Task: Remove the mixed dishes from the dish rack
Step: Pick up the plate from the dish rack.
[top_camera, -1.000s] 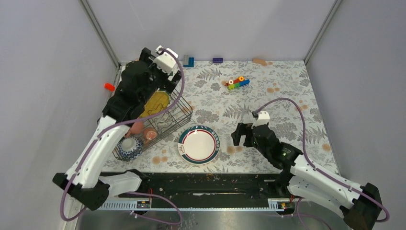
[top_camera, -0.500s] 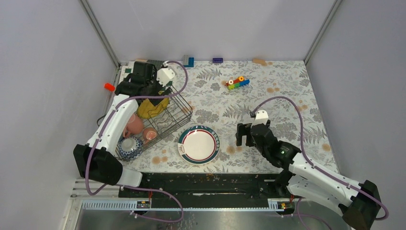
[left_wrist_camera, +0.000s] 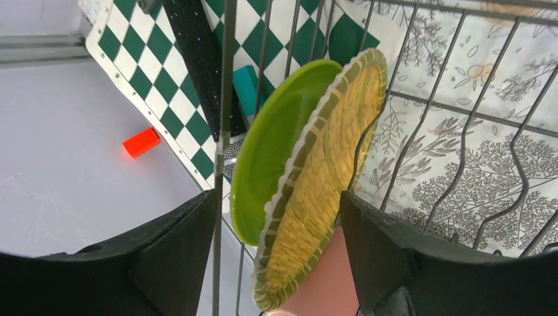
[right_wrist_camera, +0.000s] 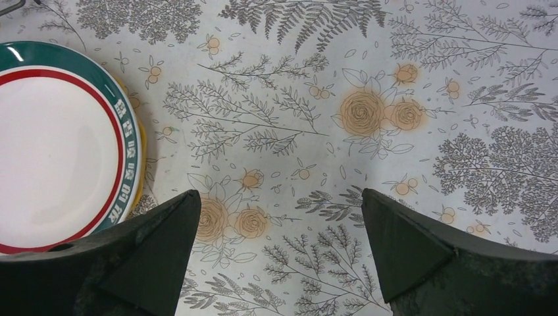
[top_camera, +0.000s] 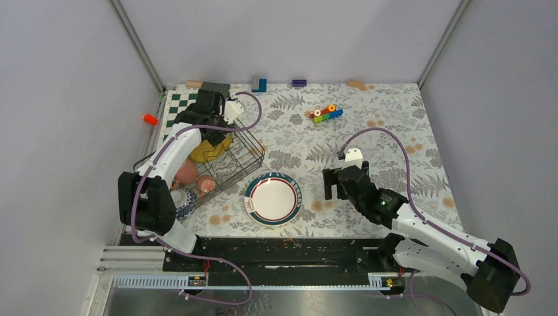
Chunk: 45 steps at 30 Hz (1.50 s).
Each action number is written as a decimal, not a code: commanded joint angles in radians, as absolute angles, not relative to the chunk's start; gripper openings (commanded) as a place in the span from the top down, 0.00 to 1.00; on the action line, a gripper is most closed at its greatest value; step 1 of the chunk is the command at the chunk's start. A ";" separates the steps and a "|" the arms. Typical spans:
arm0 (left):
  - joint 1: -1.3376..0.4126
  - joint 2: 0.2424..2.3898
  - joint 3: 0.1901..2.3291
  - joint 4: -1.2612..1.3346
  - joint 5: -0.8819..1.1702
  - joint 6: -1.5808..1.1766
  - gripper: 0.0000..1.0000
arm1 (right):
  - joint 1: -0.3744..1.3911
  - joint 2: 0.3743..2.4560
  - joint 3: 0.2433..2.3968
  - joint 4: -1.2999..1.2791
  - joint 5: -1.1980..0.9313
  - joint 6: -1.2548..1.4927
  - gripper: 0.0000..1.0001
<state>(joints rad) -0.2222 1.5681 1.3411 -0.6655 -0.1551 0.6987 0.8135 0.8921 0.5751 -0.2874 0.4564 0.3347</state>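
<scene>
Left gripper (left_wrist_camera: pixel 273 220) dropped into dish rack (left_wrist_camera: pixel 224 99), jaws narrowing astride yellow plate (left_wrist_camera: pixel 322 184), unclamped; lift next. Right gripper (right_wrist_camera: pixel 279 217) spread, empty.

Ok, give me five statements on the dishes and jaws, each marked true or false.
The white plate lies flat on the table, outside the dish rack. True.
Both coloured plates lie flat too. False: the yellow plate and lime-green plate stand on edge in the rack.
The right jaws hold a pink cup. False: they are open and empty above the table.
The left jaws straddle both upright plates. True.
A pink cup sits in the rack. True.
</scene>
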 commanded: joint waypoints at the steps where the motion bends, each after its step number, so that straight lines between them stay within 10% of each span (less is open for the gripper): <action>1: -0.216 1.571 1.303 -0.584 -0.206 0.699 0.33 | 0.821 0.907 0.624 -0.288 0.531 0.298 0.01; 24: -0.248 1.519 1.306 -0.605 -0.221 0.730 0.97 | 0.822 0.941 0.662 -0.293 0.523 0.278 0.00; 45: -0.319 1.325 1.434 -0.712 -0.068 0.674 1.00 | 0.822 0.786 0.614 -0.290 0.468 0.302 0.00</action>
